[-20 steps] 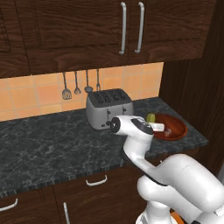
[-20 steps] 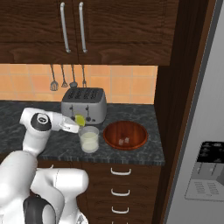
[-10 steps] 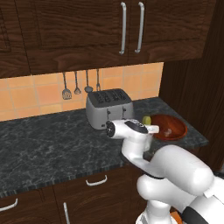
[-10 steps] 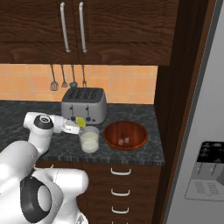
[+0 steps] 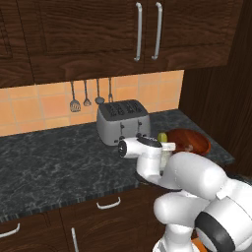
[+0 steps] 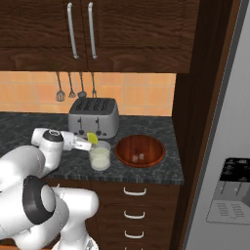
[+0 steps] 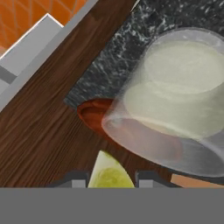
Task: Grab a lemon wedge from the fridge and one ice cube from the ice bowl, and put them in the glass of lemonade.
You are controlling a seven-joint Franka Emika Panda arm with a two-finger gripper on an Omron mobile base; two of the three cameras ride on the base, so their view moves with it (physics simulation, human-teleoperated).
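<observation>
My gripper (image 6: 91, 142) is shut on the lemon wedge (image 6: 92, 137), a small yellow piece held just above the near rim of the glass of lemonade (image 6: 99, 158). In the hand view the lemon wedge (image 7: 110, 173) sits between my two fingertips (image 7: 72, 180), with the glass of lemonade (image 7: 175, 100) close ahead, showing its pale liquid. The reddish-brown ice bowl (image 6: 140, 150) stands right of the glass with small ice cubes (image 6: 142, 156) in it. In the left base view the lemon wedge (image 5: 162, 137) shows beside the ice bowl (image 5: 190, 140). The grey fridge (image 6: 229, 146) rises at the far right.
A steel toaster (image 6: 93, 117) stands behind the glass against the tiled wall, with utensils (image 6: 71, 87) hanging above it. Dark wood cabinets (image 6: 97, 29) hang overhead. The black stone counter (image 5: 54, 162) stretches left, and a tall wood panel (image 6: 195, 97) separates it from the fridge.
My arm has folded lower and my elbow has edged toward the glass. The gripper with the lemon wedge has crept slightly closer to the glass's rim.
</observation>
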